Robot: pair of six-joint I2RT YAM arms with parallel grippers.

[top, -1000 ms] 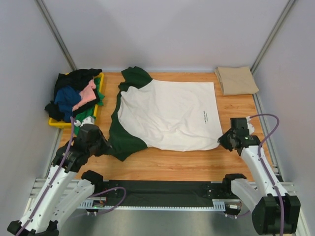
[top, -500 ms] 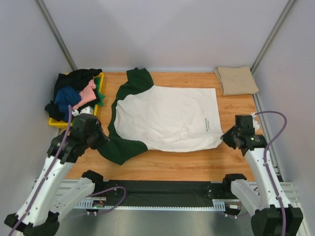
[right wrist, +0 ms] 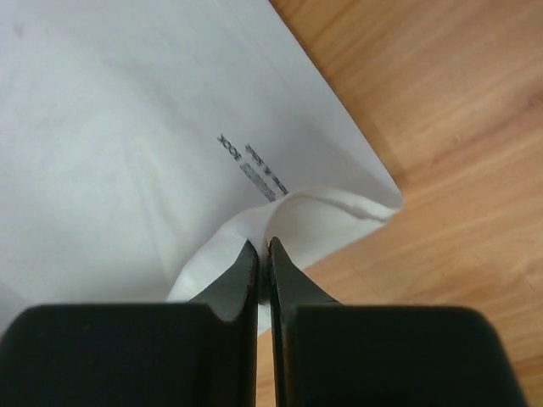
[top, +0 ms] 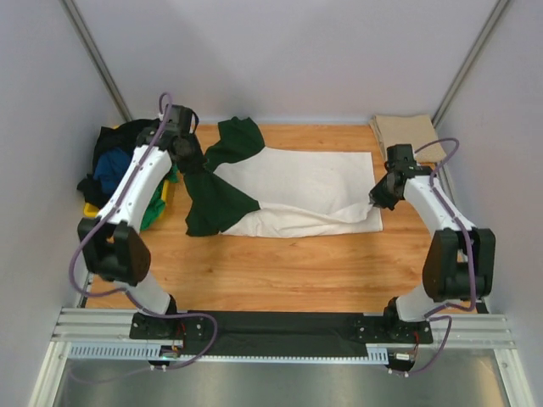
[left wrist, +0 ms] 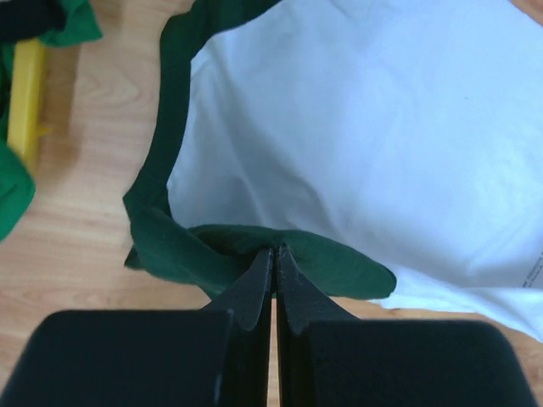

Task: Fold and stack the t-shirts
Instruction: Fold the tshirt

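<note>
Left gripper (left wrist: 273, 254) and right gripper (right wrist: 262, 251) have folded the cream t-shirt (top: 314, 182) backward

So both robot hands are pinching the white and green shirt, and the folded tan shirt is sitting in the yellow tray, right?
No. The folded tan shirt lies on the bare table at its far right corner, not in the yellow tray; the top view shows it. The left gripper and right gripper do both pinch the white and green shirt.
</note>
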